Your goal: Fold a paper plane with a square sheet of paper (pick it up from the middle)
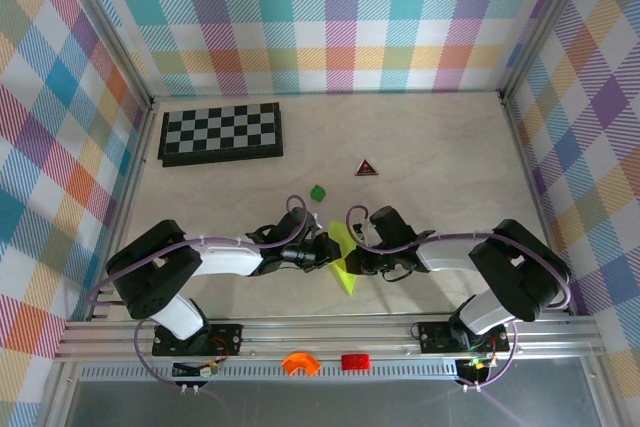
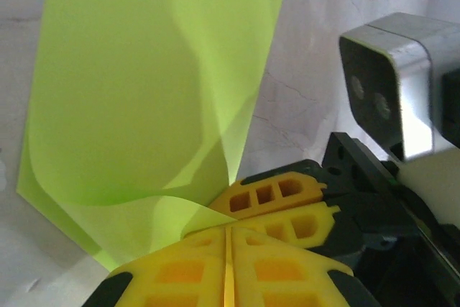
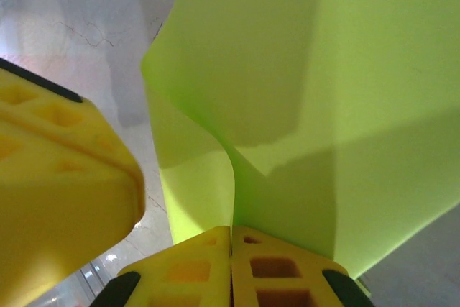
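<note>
Seen from above, two black robot arms reach inward from the near edge of a pale desk (image 1: pixel 450 147) and meet at its middle, close to the front. Between them sits the paper plane (image 1: pixel 343 260), a narrow lime yellow-green dart whose point aims at the near edge.

The left tool (image 1: pixel 328 250) and the right tool (image 1: pixel 352 255) touch the paper from opposite sides, nearly tip to tip.

In the left wrist view, the left tool (image 2: pixel 226 231) has its yellow fingers pressed flat together, with a curled edge of the paper plane (image 2: pixel 151 106) passing behind them. The sheet rises away from the fingers as a broad, slightly bowed panel. Just to the right are the right tool's yellow fingers (image 2: pixel 280 199), with that arm's silver wrist camera (image 2: pixel 392 84) above them.

In the right wrist view, the right tool (image 3: pixel 231 231) is also clamped tight, and a fold of the paper plane (image 3: pixel 323 106) comes straight out of the closed seam. A yellow finger (image 3: pixel 57 177) of the left tool is close on the left.

Whether the paper touches the desk cannot be told.

Farther back lie a folded chessboard (image 1: pixel 221 133), a small dark triangular piece (image 1: pixel 367 168) and a tiny green block (image 1: pixel 318 192), all well apart from the paper. Colourful plaid walls (image 1: pixel 340 17) enclose the desk
</note>
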Controlling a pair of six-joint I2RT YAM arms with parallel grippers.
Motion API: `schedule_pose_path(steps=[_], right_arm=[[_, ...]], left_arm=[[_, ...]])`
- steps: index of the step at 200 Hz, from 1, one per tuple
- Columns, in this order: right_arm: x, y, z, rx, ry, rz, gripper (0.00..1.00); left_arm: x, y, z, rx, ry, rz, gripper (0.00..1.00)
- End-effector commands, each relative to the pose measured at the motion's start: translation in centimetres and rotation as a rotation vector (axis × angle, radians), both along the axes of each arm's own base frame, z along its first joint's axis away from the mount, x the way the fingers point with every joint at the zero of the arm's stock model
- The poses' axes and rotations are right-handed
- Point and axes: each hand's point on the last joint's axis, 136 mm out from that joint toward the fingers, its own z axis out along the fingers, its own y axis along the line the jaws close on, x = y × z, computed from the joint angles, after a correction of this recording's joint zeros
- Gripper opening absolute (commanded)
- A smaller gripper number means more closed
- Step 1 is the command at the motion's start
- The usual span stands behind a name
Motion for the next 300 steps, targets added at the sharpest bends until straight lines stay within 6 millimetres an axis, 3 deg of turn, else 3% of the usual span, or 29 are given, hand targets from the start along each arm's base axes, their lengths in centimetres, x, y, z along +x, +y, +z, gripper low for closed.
schedule_pose_path(steps=[1, 39, 75, 95, 130, 153, 179, 220, 246, 261, 285, 300], right_arm=[[-0.4, -1.9, -1.9, -0.102, 0.017, -0.043, 0.10], [-0.3, -1.9, -1.8, -0.097, 0.017, -0.048, 0.10], [-0.4, -1.9, -2.0, -0.101, 0.025, -0.046, 0.10], [-0.5, -1.8, -2.1, -0.101, 0.031, -0.046, 0.10], [-0.4, -1.8, -2.1, -0.103, 0.034, -0.049, 0.10], [-0.4, -1.8, -2.2, -0.106, 0.036, -0.049, 0.10], [-0.4, -1.8, -2.2, -0.103, 0.038, -0.052, 0.10], [-0.2, -1.4, -1.5, -0.089, 0.035, -0.046, 0.12], [0.2, -0.7, 0.0, -0.053, 0.028, -0.047, 0.18], [0.6, -0.7, 1.3, -0.048, 0.016, -0.069, 0.29], [1.2, -2.6, 2.7, -0.141, 0.005, -0.160, 0.45], [1.0, -3.2, 3.8, -0.135, 0.007, -0.204, 0.50]], left_arm=[[-0.4, 0.4, -1.2, 0.038, 0.040, 0.017, 0.11], [-1.4, 1.6, -3.4, 0.136, 0.095, -0.003, 0.10], [-2.2, 4.0, -5.0, 0.245, 0.111, 0.009, 0.09], [-2.0, 3.8, -3.9, 0.228, 0.078, 0.006, 0.09], [-0.8, 1.6, -0.5, 0.157, -0.005, -0.042, 0.11], [-0.4, 0.4, -0.1, 0.130, -0.009, -0.067, 0.11], [-0.7, -0.2, -1.8, 0.145, 0.029, -0.089, 0.11], [-1.8, 2.4, -5.2, 0.252, 0.089, -0.047, 0.09], [-2.2, 3.1, -6.2, 0.268, 0.094, -0.045, 0.09], [-2.2, 3.2, -6.5, 0.276, 0.097, -0.043, 0.09], [-2.2, 3.4, -6.5, 0.281, 0.092, -0.041, 0.09], [-2.1, 3.2, -6.3, 0.276, 0.086, -0.042, 0.09]])
